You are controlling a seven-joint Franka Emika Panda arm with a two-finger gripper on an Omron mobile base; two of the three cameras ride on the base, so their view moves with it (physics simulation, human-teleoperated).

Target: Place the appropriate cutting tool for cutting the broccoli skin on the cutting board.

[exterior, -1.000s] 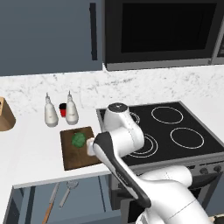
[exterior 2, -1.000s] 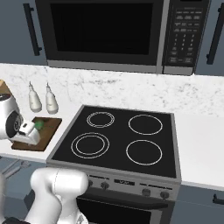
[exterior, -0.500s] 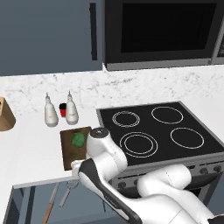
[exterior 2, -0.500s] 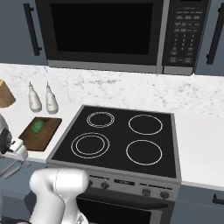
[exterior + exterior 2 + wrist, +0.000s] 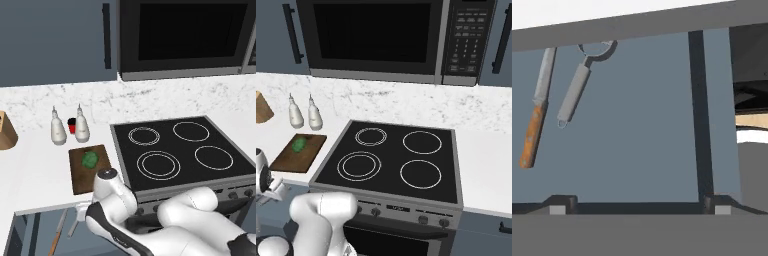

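In the hand view the knife (image 5: 536, 112) lies at the upper left on the floor of an open drawer (image 5: 637, 130), grey blade away from me and orange-brown handle nearer. Beside it lies the shorter all-silver utensil (image 5: 574, 92) with its rounded head. My gripper (image 5: 639, 204) hangs over the drawer, open, with nothing between its fingertips (image 5: 562, 202), to the right of the knife and apart from it. The dark brown cutting board (image 5: 85, 175) lies on the counter left of the stove, with the green broccoli (image 5: 90, 159) on its far half. The knife (image 5: 57, 237) also shows below the counter's front edge.
Two white bottles (image 5: 58, 132) and a small red shaker (image 5: 71, 125) stand behind the board. A light tan wooden block (image 5: 6, 131) sits at the far left. The black stove (image 5: 175, 150) adjoins the board's right side. A dark divider (image 5: 697, 100) runs along the drawer's right.
The arm has swung down from above the cutting board to below the counter's front edge, over the open drawer. The broccoli and board now show uncovered.
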